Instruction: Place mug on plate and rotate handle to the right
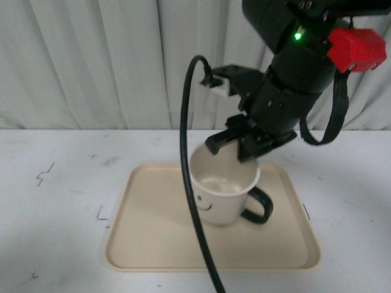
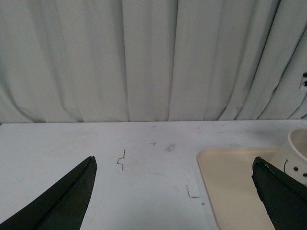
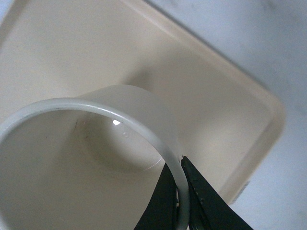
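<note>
The right hand, reaching steeply down from the arm above, is pinched narrow on the rim of the mug at about 1 o'clock, one finger inside and one outside. The mug sits near the middle of the plate, its handle pointing to about 4 o'clock. The left hand hangs wide and empty over the tabletop.

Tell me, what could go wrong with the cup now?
The right gripper pinches the mug only by its thin rim at one spot, so the mug might slip or tip over on the plate if it gets turned. The black cable hangs right in front of the mug and might brush or snag it.
</note>
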{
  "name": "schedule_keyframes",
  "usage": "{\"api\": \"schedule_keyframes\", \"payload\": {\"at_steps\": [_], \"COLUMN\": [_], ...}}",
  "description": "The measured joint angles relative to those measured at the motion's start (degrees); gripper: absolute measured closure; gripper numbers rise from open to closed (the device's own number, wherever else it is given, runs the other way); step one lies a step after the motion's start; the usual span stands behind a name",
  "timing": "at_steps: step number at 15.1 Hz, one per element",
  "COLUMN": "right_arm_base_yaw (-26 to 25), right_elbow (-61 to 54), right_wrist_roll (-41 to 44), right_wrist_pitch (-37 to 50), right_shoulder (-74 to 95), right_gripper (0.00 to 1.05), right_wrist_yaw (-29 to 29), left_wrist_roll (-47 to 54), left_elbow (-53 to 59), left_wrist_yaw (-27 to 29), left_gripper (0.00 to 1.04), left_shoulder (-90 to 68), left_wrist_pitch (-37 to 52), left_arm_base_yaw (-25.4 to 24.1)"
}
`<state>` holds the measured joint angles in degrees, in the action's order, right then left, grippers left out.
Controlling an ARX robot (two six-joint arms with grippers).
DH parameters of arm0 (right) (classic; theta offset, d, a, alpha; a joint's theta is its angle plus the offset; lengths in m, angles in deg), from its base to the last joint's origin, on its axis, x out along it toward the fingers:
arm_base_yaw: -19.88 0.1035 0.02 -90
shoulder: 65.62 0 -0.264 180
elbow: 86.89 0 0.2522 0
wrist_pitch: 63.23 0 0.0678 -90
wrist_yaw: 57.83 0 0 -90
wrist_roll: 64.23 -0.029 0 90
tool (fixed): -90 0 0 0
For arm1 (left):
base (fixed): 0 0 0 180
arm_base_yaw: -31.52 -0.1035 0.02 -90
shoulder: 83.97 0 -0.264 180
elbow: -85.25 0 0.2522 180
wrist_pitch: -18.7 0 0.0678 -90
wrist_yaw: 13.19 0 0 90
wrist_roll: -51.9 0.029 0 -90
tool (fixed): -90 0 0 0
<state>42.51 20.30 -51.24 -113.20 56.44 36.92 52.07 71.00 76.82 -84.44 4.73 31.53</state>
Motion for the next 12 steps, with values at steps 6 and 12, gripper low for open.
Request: {"api": "schedule_keyframes", "payload": {"at_steps": [6, 12], "right_arm_base_yaw": [-2.9, 2.1], "right_elbow": [6.1, 15.8], "right_wrist_roll": [34.4, 48.0], "right_wrist_pitch": [-8.8, -14.8], "right_shoulder": [2.4, 11.9], "right_gripper": [1.02, 1.02], "right_wrist_yaw": [10.4, 12.0], "left_wrist_roll": [0.0, 0.0], "left_elbow": [0.0, 0.0], "left_wrist_yaw": [0.0, 0.0], "left_gripper": [0.07, 0.07], "left_shoulder": [0.0, 0.0], "left_wrist_pitch": [0.0, 0.0], "left_arm_base_yaw": [0.0, 0.0]}}
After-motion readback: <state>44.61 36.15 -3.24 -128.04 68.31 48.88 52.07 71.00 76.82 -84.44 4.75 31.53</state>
